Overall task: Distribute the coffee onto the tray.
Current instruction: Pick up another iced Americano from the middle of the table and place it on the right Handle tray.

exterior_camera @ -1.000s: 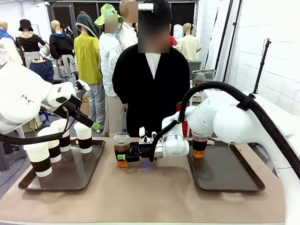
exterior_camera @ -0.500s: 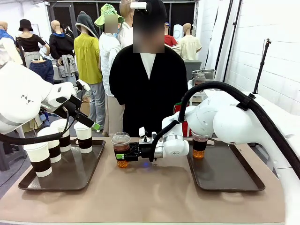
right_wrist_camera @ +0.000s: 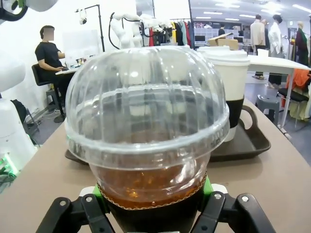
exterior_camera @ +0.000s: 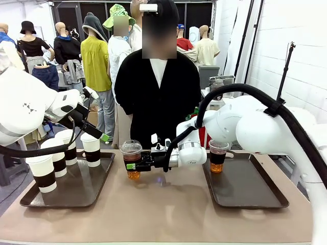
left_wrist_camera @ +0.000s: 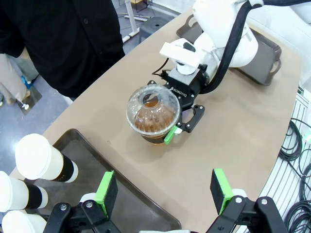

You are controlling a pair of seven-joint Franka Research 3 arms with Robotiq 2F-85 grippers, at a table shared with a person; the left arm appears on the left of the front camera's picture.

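Right claw [exterior_camera: 131, 166] grips the iced coffee cup [exterior_camera: 132, 160], seemingly lifted; left claw [left_wrist_camera: 164, 191] open.

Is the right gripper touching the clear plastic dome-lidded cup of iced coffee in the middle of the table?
Touching. In the right wrist view, the right gripper has its green-padded fingers pressed against both sides of the clear dome-lidded cup.

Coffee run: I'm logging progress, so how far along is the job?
Looks done so far: four paper cups stand on the left tray, and one iced coffee on the right tray. In hand: the right gripper is shut on the second iced coffee, held just above the table between the trays. Left: setting that cup on a tray. The left gripper hangs open, empty.
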